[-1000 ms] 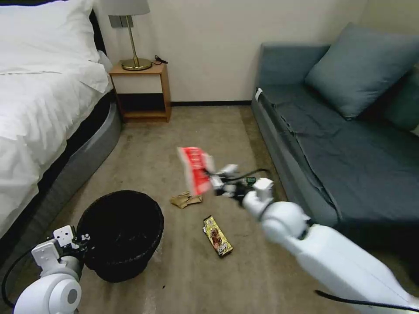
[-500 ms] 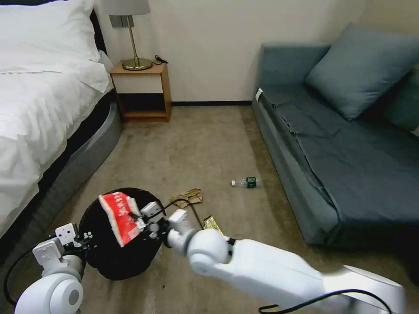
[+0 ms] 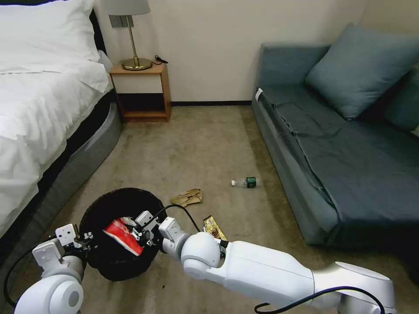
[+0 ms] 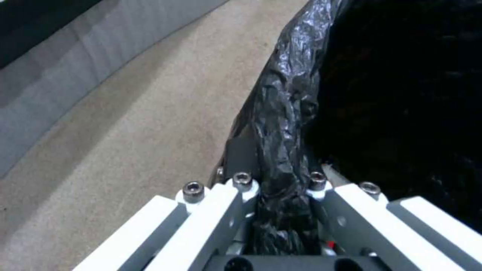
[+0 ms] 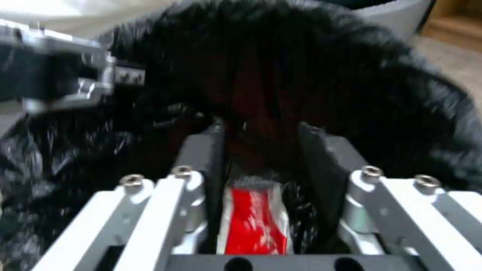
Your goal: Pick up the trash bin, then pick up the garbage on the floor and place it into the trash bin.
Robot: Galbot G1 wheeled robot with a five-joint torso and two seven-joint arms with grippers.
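The black trash bin [image 3: 114, 261], lined with a crinkly bag [image 4: 286, 113], hangs tilted at the lower left. My left gripper [image 3: 82, 242] [image 4: 277, 165] is shut on its left rim. My right gripper [image 3: 136, 229] [image 5: 256, 131] reaches into the bin's mouth, opening to release the red snack wrapper [image 3: 122, 232] [image 5: 251, 222], which slants down inside the bin. Three more pieces of garbage lie on the carpet. A crumpled tan paper bag [image 3: 187, 197] is just beyond the bin. A small clear bottle [image 3: 245, 182] lies nearer the sofa. A gold-brown bar wrapper [image 3: 214, 226] is partly hidden behind my right arm.
A bed [image 3: 39, 113] runs along the left side. A wooden nightstand [image 3: 142, 93] with a brass lamp [image 3: 133, 48] stands at the back wall. A grey-blue sofa [image 3: 340, 161] lines the right side. Open carpet [image 3: 196, 139] lies between them.
My right arm swung left from the middle of the floor with the red wrapper, then lowered it into the bin's mouth. The bottle came into view. My left gripper and the bin stayed put.
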